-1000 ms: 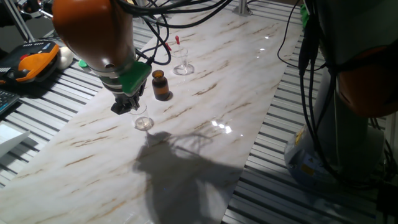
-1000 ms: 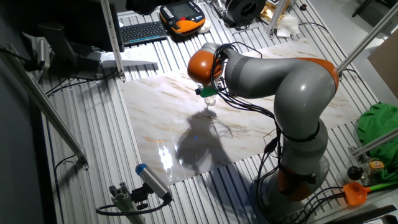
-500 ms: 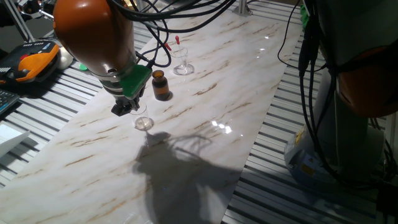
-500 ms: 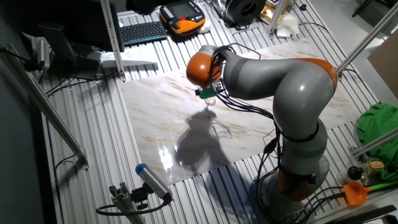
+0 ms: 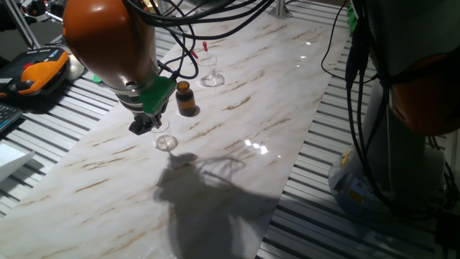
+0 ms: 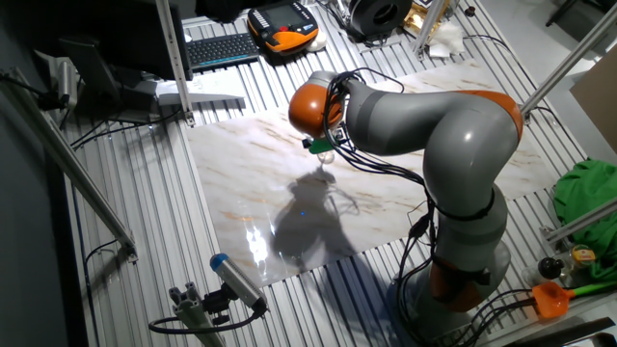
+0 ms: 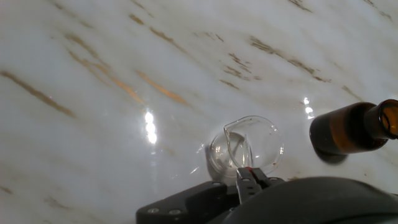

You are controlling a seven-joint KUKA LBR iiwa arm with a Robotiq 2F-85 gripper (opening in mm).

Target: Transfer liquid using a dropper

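Note:
The dropper (image 5: 205, 47) stands tilted in a small clear glass (image 5: 212, 78) at the far side of the marble table, red bulb up. The amber bottle (image 5: 186, 98) stands open between that glass and a small clear glass beaker (image 5: 166, 142). My gripper (image 5: 147, 124) hangs just above and left of the beaker. In the hand view the beaker (image 7: 245, 149) lies right past my gripper (image 7: 250, 180), whose thin tips look pressed together. A small red bit shows at the tips; I cannot tell what it is. The bottle (image 7: 348, 129) shows at the right.
The marble tabletop (image 5: 244, 122) sits on a ribbed metal bench. An orange pendant (image 5: 36, 72) lies off its left edge. Black cables (image 5: 187, 29) hang from the arm above the bottle. The arm (image 6: 415, 106) hides the glassware in the other fixed view.
The arm has stayed almost still over the beaker. The glassware, the bottle and the dropper have not moved.

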